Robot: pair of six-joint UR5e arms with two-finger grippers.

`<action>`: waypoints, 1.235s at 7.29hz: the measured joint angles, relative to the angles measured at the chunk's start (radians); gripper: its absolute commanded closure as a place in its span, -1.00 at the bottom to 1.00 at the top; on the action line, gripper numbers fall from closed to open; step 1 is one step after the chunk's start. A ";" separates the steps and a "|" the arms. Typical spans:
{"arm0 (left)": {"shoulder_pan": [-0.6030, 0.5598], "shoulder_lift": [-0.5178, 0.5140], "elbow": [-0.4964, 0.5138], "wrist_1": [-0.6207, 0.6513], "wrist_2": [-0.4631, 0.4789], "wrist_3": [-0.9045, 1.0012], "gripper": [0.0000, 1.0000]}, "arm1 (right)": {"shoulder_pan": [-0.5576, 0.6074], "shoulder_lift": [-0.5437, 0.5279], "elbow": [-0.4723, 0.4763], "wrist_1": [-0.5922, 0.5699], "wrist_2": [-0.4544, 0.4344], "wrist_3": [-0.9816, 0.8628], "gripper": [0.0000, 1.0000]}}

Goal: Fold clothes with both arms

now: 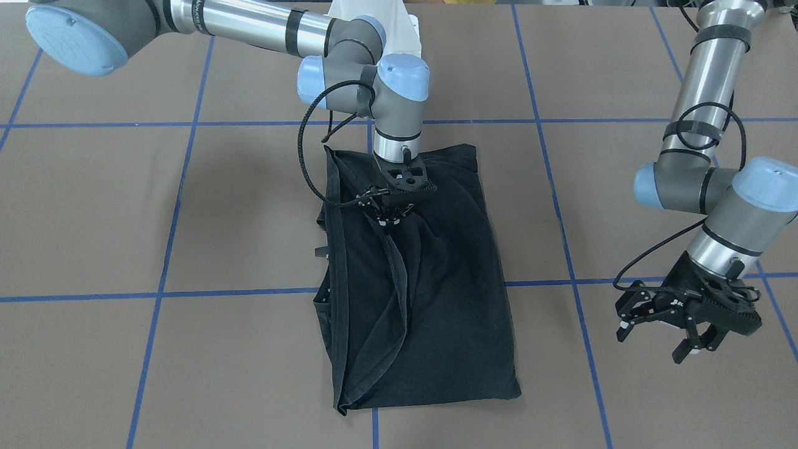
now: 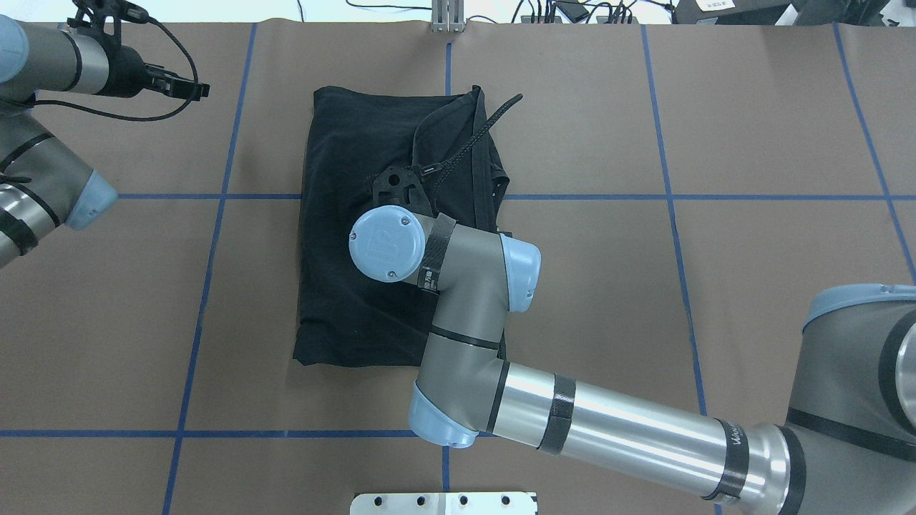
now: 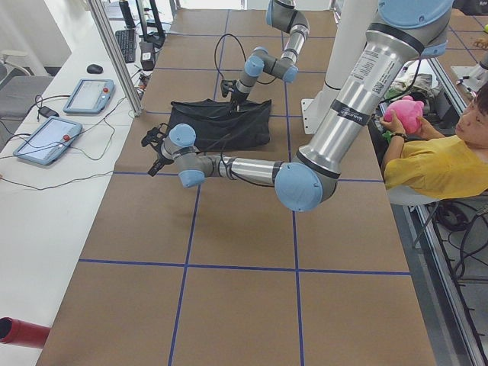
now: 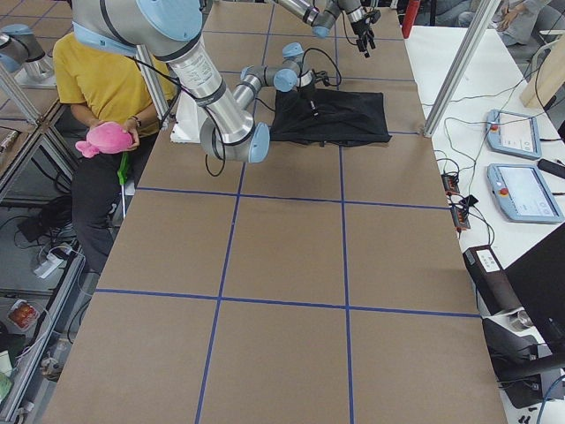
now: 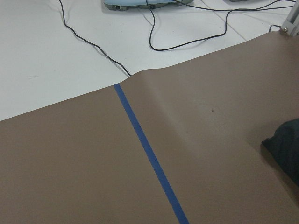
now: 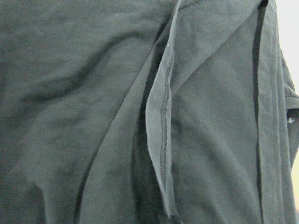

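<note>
Brown desk [image 1: 93,218]: we judge the T-shirt [image 1: 449,299] half folded; right hand [image 1: 389,216] pinches its twelve-o'clock end, left hand [image 1: 654,337] spread at four o'clock.

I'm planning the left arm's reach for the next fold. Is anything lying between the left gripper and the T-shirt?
Nothing visible does. The left gripper hangs open off to the side of the T-shirt. Between them lies only the bare brown table, crossed by a flat blue tape line.
</note>
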 measured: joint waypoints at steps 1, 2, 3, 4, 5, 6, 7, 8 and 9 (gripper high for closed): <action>0.000 0.000 0.000 0.000 0.000 0.000 -1.00 | 0.004 -0.002 0.010 0.000 0.001 0.000 1.00; 0.000 0.000 0.000 0.000 0.000 0.000 -1.00 | 0.010 -0.006 0.032 -0.006 0.004 -0.001 1.00; 0.001 0.000 0.000 0.000 0.000 0.000 -1.00 | 0.014 -0.016 0.057 -0.022 0.007 -0.001 1.00; 0.001 0.000 0.000 0.000 0.000 0.000 -1.00 | 0.018 -0.052 0.099 -0.034 0.008 -0.001 1.00; 0.001 0.000 0.000 0.000 0.000 0.000 -1.00 | 0.018 -0.117 0.166 -0.039 0.008 -0.001 1.00; 0.002 0.000 0.000 -0.001 0.000 -0.001 -1.00 | 0.016 -0.207 0.249 -0.040 0.006 0.000 1.00; 0.003 0.000 0.000 -0.001 0.000 -0.001 -1.00 | 0.015 -0.287 0.315 -0.040 0.003 0.000 1.00; 0.004 0.000 0.000 -0.001 0.000 -0.001 -1.00 | 0.014 -0.338 0.354 -0.039 0.001 -0.001 1.00; 0.004 0.000 -0.001 -0.001 0.000 -0.003 -1.00 | 0.012 -0.359 0.368 -0.039 0.000 0.000 0.10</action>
